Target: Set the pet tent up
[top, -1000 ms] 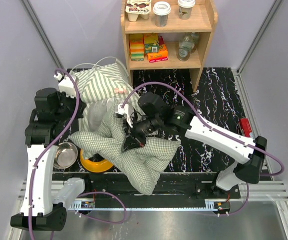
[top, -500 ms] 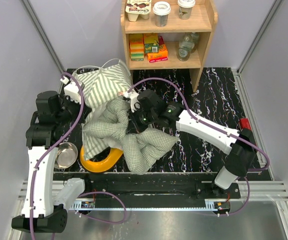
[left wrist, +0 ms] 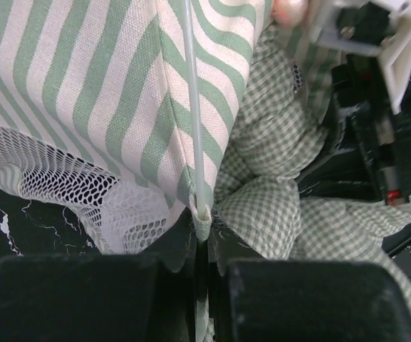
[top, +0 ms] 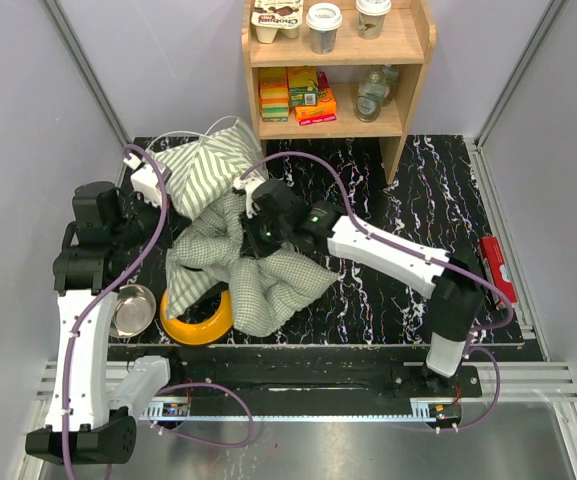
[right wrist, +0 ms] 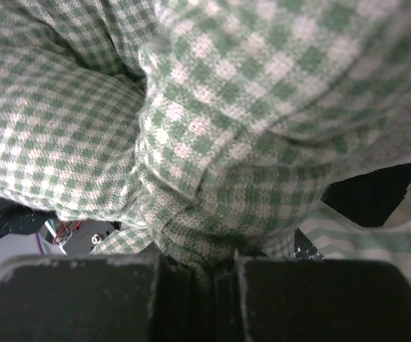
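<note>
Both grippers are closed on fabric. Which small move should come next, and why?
Probably the right gripper should push the checked cushion slightly toward the pet tent. The left gripper pinches the tent's striped edge beside its white pole, while the cushion is bunched in the right gripper, against the tent and partly over the yellow bowl holder.

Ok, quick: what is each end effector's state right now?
Left end effector: closed on the pet tent.
Right end effector: closed on the checked cushion.
</note>
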### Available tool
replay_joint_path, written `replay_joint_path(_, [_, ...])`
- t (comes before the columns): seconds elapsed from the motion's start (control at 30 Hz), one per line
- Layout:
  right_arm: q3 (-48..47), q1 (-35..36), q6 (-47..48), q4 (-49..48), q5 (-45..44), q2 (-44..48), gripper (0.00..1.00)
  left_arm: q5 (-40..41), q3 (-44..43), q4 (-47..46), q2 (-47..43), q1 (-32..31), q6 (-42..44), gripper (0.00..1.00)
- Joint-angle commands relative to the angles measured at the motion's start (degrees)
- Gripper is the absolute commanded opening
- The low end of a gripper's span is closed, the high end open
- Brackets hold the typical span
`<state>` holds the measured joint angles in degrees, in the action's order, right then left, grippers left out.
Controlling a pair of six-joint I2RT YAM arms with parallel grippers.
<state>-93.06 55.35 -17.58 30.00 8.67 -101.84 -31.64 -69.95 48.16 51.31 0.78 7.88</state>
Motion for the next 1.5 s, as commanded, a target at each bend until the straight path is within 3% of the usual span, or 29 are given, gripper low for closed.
replay_joint_path(0.0, [-5.82,0.99,-4.74,-14.16,-7.42,-2.66,0.0,-10.73,0.52,-0.7,-0.33,-0.86,-2.61,0.0])
replay_joint_path(0.23, [6.01,-3.67,-5.27,-18.93,-17.77,7.6,0.0,0.84,-1.68,2.72,-1.12,-0.86,4.66,0.0])
replay_joint_path(0.33, [6.75,-3.67,-4.48,-18.49,-20.18,9.47,0.0,0.79,-0.8,3.6,-0.77,-0.86,6.36,0.0])
replay_joint_path(0.57, [1.93,-3.67,-2.81,-16.21,-23.69,3.95,0.0,-1.67,-0.62,5.71,-1.74,-0.86,7.32,0.0])
replay_joint_path(0.7, [-3.7,-3.41,-4.12,-14.71,-21.42,-1.68,0.0,-4.3,-0.8,5.54,-1.56,-1.39,5.57,0.0])
replay_joint_path(0.83, [-7.31,-0.34,-3.77,-15.58,-22.55,-4.5,0.0,-5.98,0.78,3.17,-1.3,-2.09,2.94,0.0])
replay_joint_path(0.97, [-2.77,1.94,-6.14,-25.13,-22.73,-2.14,0.0,-5.55,4.46,-0.95,-0.25,-2.97,-0.14,0.0])
replay_joint_path(1.13, [12.68,7.48,-1.59,-53.32,-20.28,5.15,0.0,-1.85,6.23,-4.13,1.25,-2.97,-1.37,0.0])
replay_joint_path(1.2, [15.27,8.19,-2.09,-60.13,-20.09,6.21,0.0,-2.46,5.97,-4.13,1.25,-3.06,-1.46,0.0])
replay_joint_path(1.37, [8.79,8.02,-3.68,-57.43,-23.87,3.24,0.0,-4.13,5.97,-3.78,1.34,-3.06,-1.64,0.0])
replay_joint_path(1.47, [1.76,6.71,-5.87,-49.71,-25.97,1.65,0.0,-4.05,6.23,-2.99,0.81,-3.06,-0.85,0.0])
